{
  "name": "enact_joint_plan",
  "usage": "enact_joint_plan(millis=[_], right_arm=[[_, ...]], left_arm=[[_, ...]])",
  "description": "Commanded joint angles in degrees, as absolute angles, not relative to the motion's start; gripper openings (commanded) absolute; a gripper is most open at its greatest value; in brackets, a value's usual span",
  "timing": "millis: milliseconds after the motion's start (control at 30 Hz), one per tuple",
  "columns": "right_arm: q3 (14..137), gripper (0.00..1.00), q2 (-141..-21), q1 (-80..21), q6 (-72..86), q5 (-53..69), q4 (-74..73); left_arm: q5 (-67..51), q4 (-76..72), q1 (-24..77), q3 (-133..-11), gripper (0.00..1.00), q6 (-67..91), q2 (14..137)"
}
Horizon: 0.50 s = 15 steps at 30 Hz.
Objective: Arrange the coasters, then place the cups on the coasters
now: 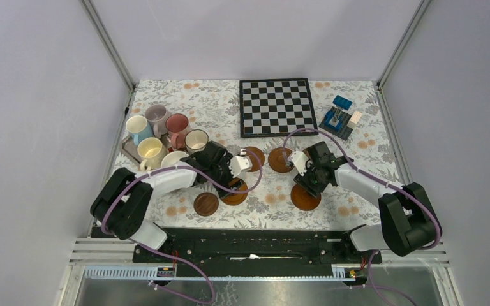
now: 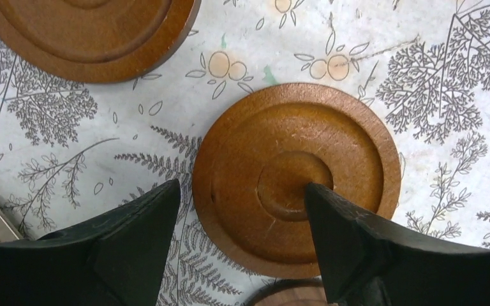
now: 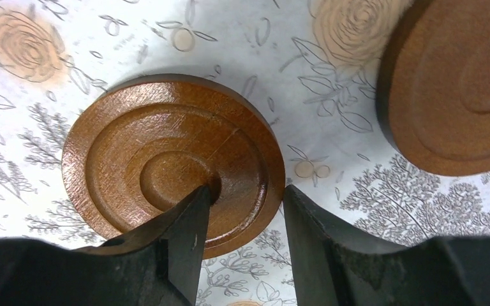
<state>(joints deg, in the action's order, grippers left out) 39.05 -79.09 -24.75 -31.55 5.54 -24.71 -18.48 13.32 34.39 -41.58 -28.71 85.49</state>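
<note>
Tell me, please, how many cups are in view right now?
6, clustered at the far left: light blue cup, lilac cup, pink cup, brown-rimmed cup, cream-yellow cup, and a white cup partly hidden by the left arm. No others show.

On my flower-printed tablecloth point(image 1: 370, 150) I see a black-and-white chessboard point(image 1: 277, 106) at the far edge, a blue block toy point(image 1: 341, 118) just right of it, and a grey tray point(image 1: 128, 148) far left.
</note>
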Motion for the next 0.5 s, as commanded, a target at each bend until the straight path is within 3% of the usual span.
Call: enact_joint_plan(millis=[0, 233, 467], right_arm=[[36.07, 0.53, -78.55, -21.16, -35.16, 4.62, -25.46], [35.42, 0.53, -75.60, -15.73, -36.89, 6.24, -26.56], [33.59, 0.53, -74.36, -11.97, -39.81, 6.13, -26.51]], left_arm=[[-16.29, 12.04, 36.94, -43.21, 0.76, -29.16, 88.23], [-13.28, 10.51, 44.10, -45.86, 0.58, -26.67, 91.62], [-10.99, 10.73, 50.28, -53.42, 0.51, -24.48, 99.59]])
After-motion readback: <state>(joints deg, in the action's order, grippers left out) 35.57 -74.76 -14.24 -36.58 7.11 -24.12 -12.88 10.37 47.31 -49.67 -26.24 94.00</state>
